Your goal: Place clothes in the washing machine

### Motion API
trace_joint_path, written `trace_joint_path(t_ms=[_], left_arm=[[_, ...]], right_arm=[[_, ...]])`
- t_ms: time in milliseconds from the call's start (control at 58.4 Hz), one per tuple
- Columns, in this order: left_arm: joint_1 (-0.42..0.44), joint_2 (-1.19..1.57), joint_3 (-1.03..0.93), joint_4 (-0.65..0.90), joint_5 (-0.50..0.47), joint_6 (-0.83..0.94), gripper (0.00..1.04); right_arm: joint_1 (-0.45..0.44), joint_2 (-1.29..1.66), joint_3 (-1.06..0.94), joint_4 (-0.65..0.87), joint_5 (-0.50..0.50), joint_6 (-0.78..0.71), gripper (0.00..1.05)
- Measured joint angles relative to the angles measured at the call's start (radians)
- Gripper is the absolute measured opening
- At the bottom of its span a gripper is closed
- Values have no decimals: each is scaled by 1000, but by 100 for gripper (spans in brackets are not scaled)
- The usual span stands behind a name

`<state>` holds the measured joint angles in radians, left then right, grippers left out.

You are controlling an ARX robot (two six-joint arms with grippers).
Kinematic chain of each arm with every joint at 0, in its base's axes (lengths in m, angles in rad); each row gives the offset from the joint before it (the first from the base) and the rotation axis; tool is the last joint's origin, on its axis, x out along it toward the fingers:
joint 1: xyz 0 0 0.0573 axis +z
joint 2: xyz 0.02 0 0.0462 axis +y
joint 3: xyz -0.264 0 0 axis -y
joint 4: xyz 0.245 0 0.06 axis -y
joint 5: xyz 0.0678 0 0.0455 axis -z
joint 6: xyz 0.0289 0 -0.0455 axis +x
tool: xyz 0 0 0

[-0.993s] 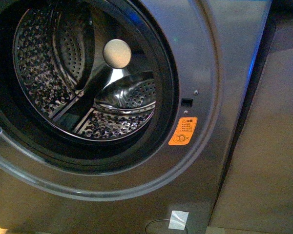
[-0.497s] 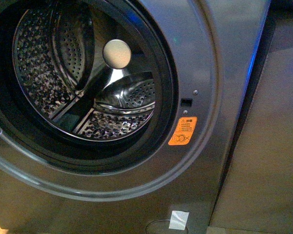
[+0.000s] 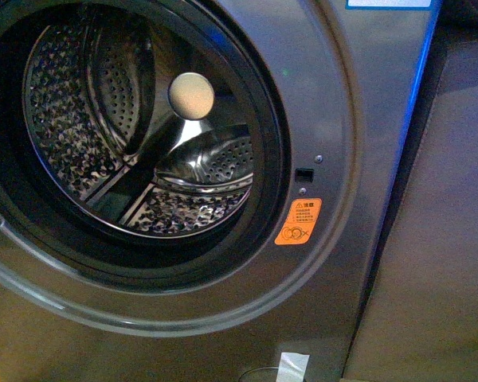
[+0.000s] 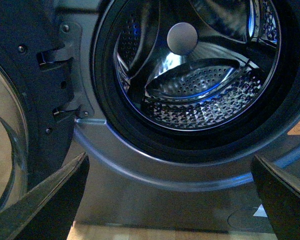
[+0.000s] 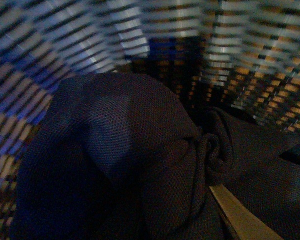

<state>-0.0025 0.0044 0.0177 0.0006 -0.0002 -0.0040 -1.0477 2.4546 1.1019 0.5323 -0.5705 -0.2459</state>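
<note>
– Over on the left arm's side, what do you have?

– I have the left gripper [image 4: 169,167] hanging low before the washing machine [image 3: 334,103], its two dark fingers [image 4: 50,200] spread wide and gripping nothing. Through its camera I see the open door [image 4: 35,100] swung out on its hinge [image 4: 70,70] beside the porthole [image 3: 275,143], and a strip of pale wooden floor [image 4: 140,232] under the machine.

– And from the front camera?

– I see the black-rimmed porthole standing open, with the perforated steel drum [image 3: 72,119] behind it and a pale round hub [image 3: 191,95] at the drum's back. To the right of the porthole there is a small dark latch slot [image 3: 303,173], below it the orange warning sticker [image 3: 298,221], and low down a bit of white tape [image 3: 293,366]. A blue-white label [image 3: 389,3] peeks in at the top edge. Blue light [image 3: 418,87] runs down the machine's right corner, and a plain grey panel [image 3: 438,263] stands just beside it.

– Where are the clothes?

– I see the clothes [image 5: 115,150] only through the right wrist camera. They are a dark navy heap, bunched and folded, lying in a woven basket [image 5: 50,45] whose wall is blurred. A beige strip [image 5: 240,217] shows against the fabric, and I cannot tell what it is. The right gripper's fingers are out of sight, so I cannot say whether they are apart or pressed together.
</note>
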Motion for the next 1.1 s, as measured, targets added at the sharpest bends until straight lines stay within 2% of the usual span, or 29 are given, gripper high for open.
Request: trace_joint_path(t_ms=[274,428,582,771,1096], left_arm=[[0,0,0,0,0,0,98],[0,0,0,0,0,0,98],[0,0,0,0,0,0,98],[0,0,0,0,0,0,98],[0,0,0,0,0,0,98]], right_arm=[[-37,-425,-150,-36,-160,29,22],[-37,-697,-151,-68,-266,91,22],[-27,-862,-89,-83,-317,168,22],[21,-961,49,-90,-325,267,22],[203,-1014,409,-174,-253,412,22]])
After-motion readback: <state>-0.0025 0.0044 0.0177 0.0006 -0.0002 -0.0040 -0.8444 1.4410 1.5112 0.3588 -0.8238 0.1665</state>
